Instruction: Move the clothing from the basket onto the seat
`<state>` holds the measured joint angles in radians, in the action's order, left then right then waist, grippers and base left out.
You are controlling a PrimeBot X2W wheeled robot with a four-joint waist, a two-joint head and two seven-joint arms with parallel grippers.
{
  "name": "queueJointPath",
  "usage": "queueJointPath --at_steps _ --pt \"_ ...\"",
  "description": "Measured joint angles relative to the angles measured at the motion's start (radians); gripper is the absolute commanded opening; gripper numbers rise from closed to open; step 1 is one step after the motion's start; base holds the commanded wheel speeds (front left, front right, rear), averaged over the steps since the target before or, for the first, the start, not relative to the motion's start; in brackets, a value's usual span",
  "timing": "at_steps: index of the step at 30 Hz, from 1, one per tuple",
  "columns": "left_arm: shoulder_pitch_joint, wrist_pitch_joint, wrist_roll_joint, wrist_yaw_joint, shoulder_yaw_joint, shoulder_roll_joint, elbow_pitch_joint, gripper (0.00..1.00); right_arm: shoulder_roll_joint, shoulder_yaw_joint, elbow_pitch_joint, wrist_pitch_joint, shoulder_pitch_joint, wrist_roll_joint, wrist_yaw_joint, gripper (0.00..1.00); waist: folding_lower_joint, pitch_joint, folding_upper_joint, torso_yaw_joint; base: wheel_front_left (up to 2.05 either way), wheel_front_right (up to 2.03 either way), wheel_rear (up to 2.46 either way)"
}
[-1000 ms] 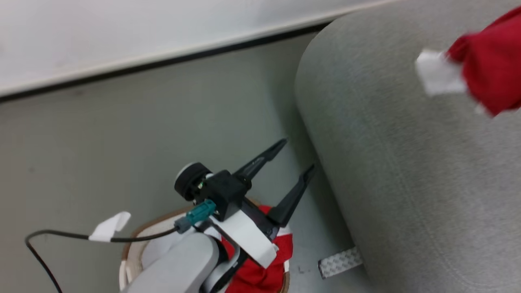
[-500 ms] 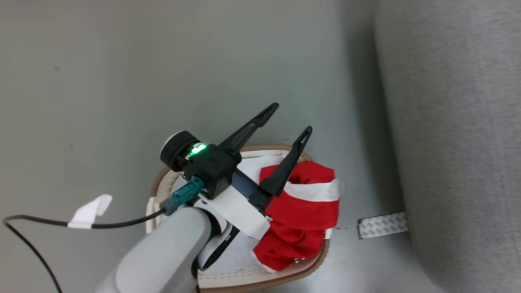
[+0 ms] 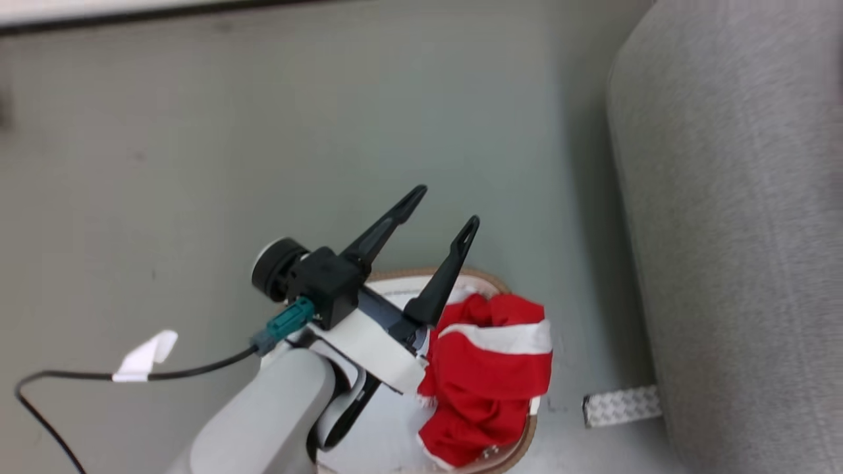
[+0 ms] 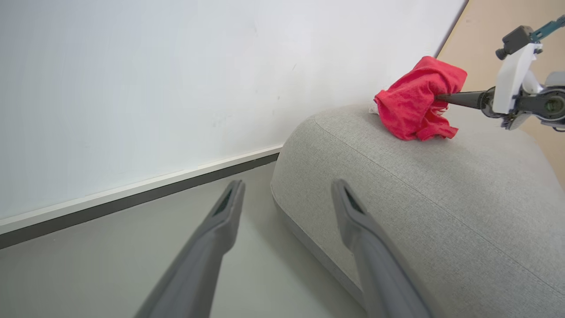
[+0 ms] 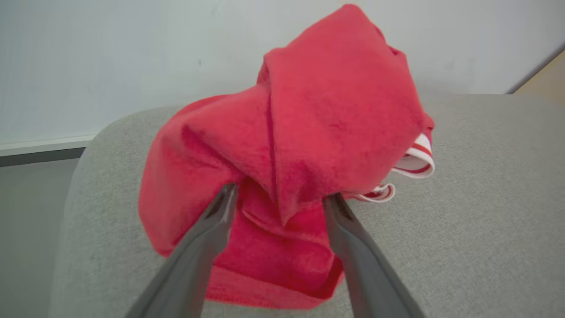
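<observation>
My left gripper (image 3: 447,205) is open and holds nothing, hovering over the far rim of the white basket (image 3: 421,271) on the floor. Red clothing (image 3: 490,375) with a white band lies bunched in the basket's right side. The light grey seat (image 3: 737,230) rises just right of the basket. In the left wrist view the left gripper (image 4: 288,185) points at the seat (image 4: 419,198), where another red garment (image 4: 415,106) rests with my right gripper (image 4: 441,97) against it. In the right wrist view the right gripper (image 5: 281,193) is open, that garment (image 5: 309,110) heaped between its spread fingers on the seat (image 5: 485,198).
A patterned tape strip (image 3: 622,406) lies on the grey floor at the seat's base. A black cable with a white tag (image 3: 141,359) trails left from my left wrist. A white wall with a dark baseboard (image 4: 132,198) runs behind the seat.
The head camera has swung down and around, bringing the basket and its red clothing into fuller view and losing the garment on the seat. My left gripper stays open above the basket.
</observation>
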<state>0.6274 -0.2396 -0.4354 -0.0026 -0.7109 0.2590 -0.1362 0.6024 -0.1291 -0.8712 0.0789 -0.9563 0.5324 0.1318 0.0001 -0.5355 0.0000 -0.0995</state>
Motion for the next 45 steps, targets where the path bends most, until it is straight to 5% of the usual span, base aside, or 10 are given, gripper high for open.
queueJointPath --at_steps 9,17,33,45 --pt "-0.12 -0.017 -0.038 0.038 0.057 0.016 -0.022 1.0 0.037 -0.145 0.151 -0.059 0.122 0.066 0.0 1.0 -0.0003 0.211 0.0 -0.014 0.0 0.0 0.0" --pt "-0.237 -0.023 -0.087 0.104 0.182 0.066 0.021 1.0 0.026 -0.136 0.383 -0.173 0.254 0.114 0.0 1.0 -0.0005 0.389 0.0 0.006 0.0 0.0 0.0" --pt "-0.551 -0.024 -0.085 0.194 0.416 0.066 0.111 1.0 -0.299 -0.007 0.757 -0.275 0.792 -0.06 0.0 1.0 -0.0004 0.554 0.0 0.09 0.0 0.0 0.0" --pt "-0.69 -0.024 -0.002 0.135 0.56 -0.049 0.117 1.0 -0.44 -0.022 0.783 -0.325 0.96 -0.131 0.0 1.0 -0.0003 0.567 0.0 0.091 0.0 0.0 0.0"
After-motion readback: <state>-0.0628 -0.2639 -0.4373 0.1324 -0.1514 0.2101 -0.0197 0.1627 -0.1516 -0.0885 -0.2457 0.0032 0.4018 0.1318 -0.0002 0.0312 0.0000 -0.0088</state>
